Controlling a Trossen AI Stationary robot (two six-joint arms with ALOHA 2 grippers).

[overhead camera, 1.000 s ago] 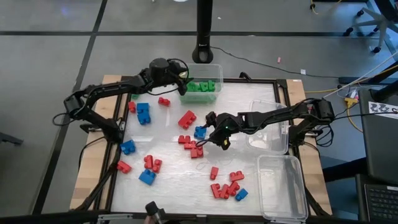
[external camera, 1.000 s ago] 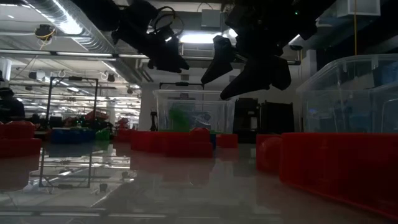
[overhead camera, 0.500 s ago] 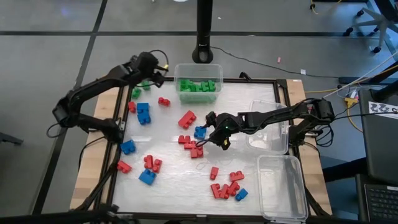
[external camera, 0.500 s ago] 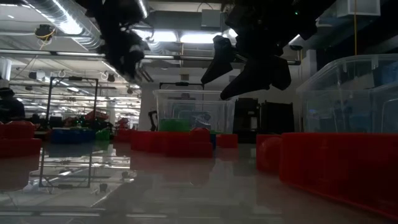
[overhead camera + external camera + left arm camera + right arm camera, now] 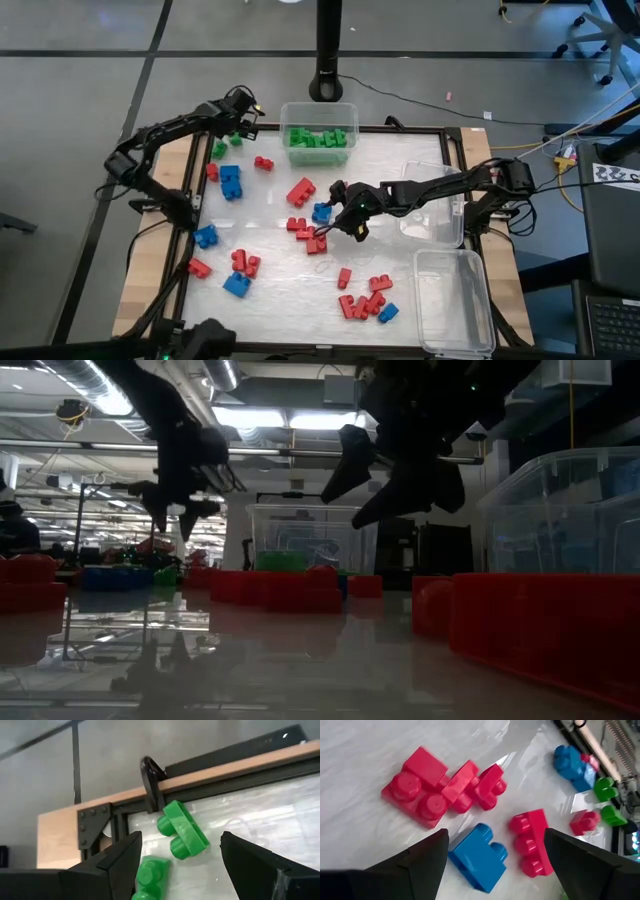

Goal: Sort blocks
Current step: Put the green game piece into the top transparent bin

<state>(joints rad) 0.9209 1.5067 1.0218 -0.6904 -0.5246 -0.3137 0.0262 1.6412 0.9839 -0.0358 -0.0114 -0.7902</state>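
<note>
Two green blocks [image 5: 182,831] are lying between my left gripper's [image 5: 240,118] spread fingers, untouched, at the table's far left corner beside the black frame [image 5: 210,767]. A blue block [image 5: 479,856] is sitting between my right gripper's [image 5: 340,216] wide-open fingers, not pinched, with red blocks [image 5: 420,792] just beyond.

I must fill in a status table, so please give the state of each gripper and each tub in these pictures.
left gripper: open, over two loose green blocks
right gripper: open, over a blue block
green-block tub: holds green blocks
tub at the right edge: holds no blocks
</note>
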